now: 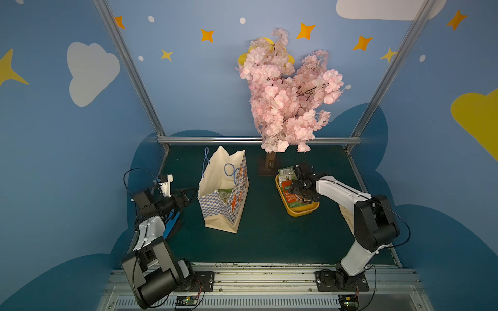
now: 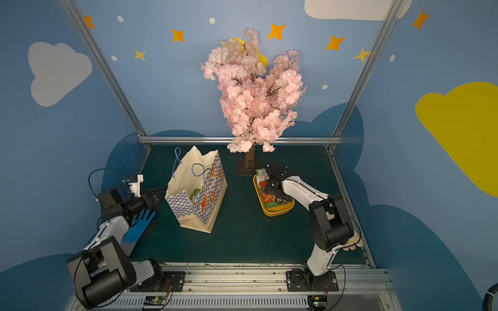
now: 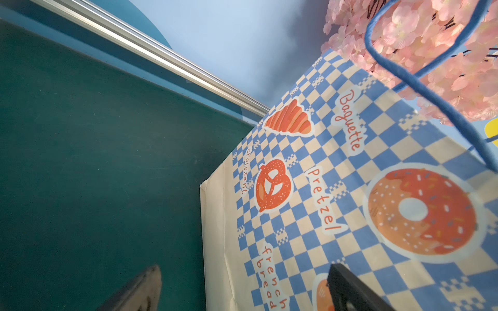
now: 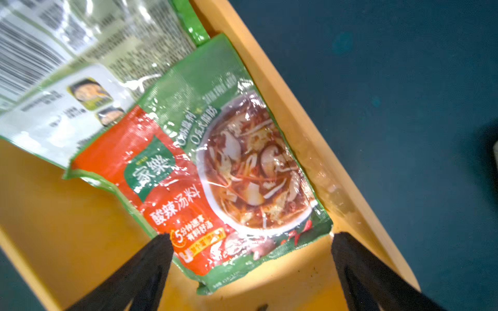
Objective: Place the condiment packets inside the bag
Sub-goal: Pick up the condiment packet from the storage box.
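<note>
Spread right hand (image 4: 252,237) is hovering over a glossy green packet (image 4: 215,167) in a yellow plastic tub (image 4: 293,126); pinching its edge seems next.

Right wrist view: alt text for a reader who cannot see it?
The open right gripper hangs over a green-and-orange condiment packet lying face up in the yellow tub. A second packet, back side up, overlaps it; green table shows beyond the rim.

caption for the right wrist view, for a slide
Right gripper, jaws open, above a condiment packet in the yellow tub.
</note>
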`<state>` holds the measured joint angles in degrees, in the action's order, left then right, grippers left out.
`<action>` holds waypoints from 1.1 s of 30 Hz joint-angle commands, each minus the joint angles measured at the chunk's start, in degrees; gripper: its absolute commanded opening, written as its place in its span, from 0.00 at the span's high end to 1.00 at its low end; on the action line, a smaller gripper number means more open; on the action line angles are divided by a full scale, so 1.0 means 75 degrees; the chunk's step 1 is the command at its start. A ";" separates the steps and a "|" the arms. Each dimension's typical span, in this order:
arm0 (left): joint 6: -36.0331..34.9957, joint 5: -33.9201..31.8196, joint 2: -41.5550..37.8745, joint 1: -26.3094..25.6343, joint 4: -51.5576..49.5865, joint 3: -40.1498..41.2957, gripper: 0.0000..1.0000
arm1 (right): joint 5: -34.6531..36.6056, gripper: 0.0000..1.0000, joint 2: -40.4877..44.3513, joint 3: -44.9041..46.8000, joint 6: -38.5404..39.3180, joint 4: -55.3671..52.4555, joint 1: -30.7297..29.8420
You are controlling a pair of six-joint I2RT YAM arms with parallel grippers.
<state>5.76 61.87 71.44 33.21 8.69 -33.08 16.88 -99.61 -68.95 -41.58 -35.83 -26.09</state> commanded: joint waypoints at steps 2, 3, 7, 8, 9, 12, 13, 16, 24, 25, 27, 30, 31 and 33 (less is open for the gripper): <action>-0.0076 0.0028 -0.0102 -0.0010 0.0104 0.0063 0.00 | -0.0103 0.02 -0.0403 0.0088 -0.0190 0.0018 0.0022; -0.0075 0.0022 -0.0097 -0.0010 0.0107 0.0063 0.00 | -0.0115 0.02 -0.0567 0.0098 -0.0275 0.0156 0.0029; -0.0069 0.0008 -0.0085 -0.0012 0.0092 0.0051 0.00 | -0.0418 0.02 -0.1153 0.0171 -0.0597 0.0895 0.0096; -0.0076 0.0009 -0.0089 -0.0009 0.0095 0.0051 0.00 | -0.0466 0.02 -0.1274 0.0211 -0.0639 0.1107 0.0118; -0.0084 0.0008 -0.0091 -0.0006 0.0095 0.0051 0.00 | -0.0525 0.02 -0.1370 0.0251 -0.0667 0.1345 0.0134; -0.0088 -0.0004 -0.0065 -0.0001 0.0106 0.0041 0.00 | -0.0547 0.02 -0.1648 0.0254 -0.0744 0.1749 0.0167; -0.0088 0.0000 -0.0056 -0.0002 0.0107 0.0040 0.00 | -0.0582 0.02 -0.1739 0.0277 -0.0763 0.1938 0.0173; -0.0089 -0.0010 -0.0053 -0.0002 0.0107 0.0040 0.00 | -0.0766 0.06 -0.1874 0.0538 -0.0905 0.2719 0.0184; -0.0089 -0.0057 -0.0045 -0.0007 0.0107 0.0048 0.00 | -0.1482 0.66 -0.1448 0.1953 -0.1165 0.5786 0.0226; -0.0088 -0.0057 -0.0045 -0.0010 0.0107 0.0048 0.00 | -0.1543 0.71 -0.1356 0.2065 -0.1160 0.6014 0.0237; -0.0077 -0.0060 -0.0051 -0.0010 0.0106 0.0051 0.00 | -0.1808 0.83 -0.1199 0.2277 -0.1104 0.6555 0.0276; -0.0076 -0.0069 -0.0088 -0.0016 0.0096 0.0072 0.00 | -0.2217 1.00 -0.0983 0.2498 -0.1024 0.7244 0.0305; -0.0076 -0.0075 -0.0107 -0.0017 0.0096 0.0075 0.00 | -0.2358 1.00 -0.0935 0.2539 -0.1000 0.7494 0.0304; -0.0079 -0.0081 -0.0124 -0.0021 0.0094 0.0079 0.00 | -0.2662 1.00 -0.0858 0.2608 -0.0928 0.7966 0.0302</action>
<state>5.76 61.23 71.44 33.21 9.06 -33.08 5.06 -106.89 -51.00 -49.06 18.48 -23.05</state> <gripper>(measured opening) 0.999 0.048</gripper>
